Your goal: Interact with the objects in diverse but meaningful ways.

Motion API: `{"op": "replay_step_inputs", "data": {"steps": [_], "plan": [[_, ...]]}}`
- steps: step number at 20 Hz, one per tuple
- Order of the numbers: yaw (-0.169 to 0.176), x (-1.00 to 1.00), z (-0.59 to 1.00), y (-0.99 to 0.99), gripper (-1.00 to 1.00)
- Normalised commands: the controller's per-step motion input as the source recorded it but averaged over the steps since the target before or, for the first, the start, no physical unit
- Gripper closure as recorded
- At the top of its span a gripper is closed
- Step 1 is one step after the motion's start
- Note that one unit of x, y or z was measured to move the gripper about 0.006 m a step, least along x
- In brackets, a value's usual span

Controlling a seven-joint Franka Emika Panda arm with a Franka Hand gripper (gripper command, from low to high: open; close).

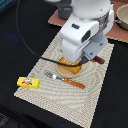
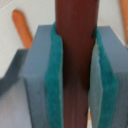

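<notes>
The wrist view shows my gripper (image 2: 75, 80) shut on a dark brown sausage (image 2: 75, 35) that stands upright between the teal pads (image 2: 53, 85). In the exterior view the arm hangs low over the middle of the woven placemat (image 1: 60, 102), and its white body hides only part of the fingers and the sausage. An orange ridged bread loaf (image 1: 70, 70) lies on the mat just under the hand, partly covered by it. A yellow flat packet (image 1: 28, 82) lies on the mat's edge, toward the exterior view's left.
An orange-handled fork (image 1: 64, 80) lies on the mat in front of the loaf. The sausage's end (image 1: 100, 60) pokes out from behind the arm. A grey pot (image 1: 121, 18) stands on a brown mat at the back, left of the arm. A black cable (image 1: 30, 47) loops from the arm.
</notes>
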Motion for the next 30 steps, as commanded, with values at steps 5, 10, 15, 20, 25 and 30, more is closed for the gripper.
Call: {"op": "replay_step_inputs", "data": {"steps": [5,10,15,20,25,30], "plan": [[0.019,0.05,0.0,0.9,1.0],[0.012,0.0,-0.12,0.76,1.0],[0.028,-0.04,-0.21,0.73,1.0],[0.046,-0.3,-0.35,0.63,1.0],[0.048,-0.52,-0.42,0.43,1.0],[0.045,-0.61,-0.54,0.18,1.0]]}}
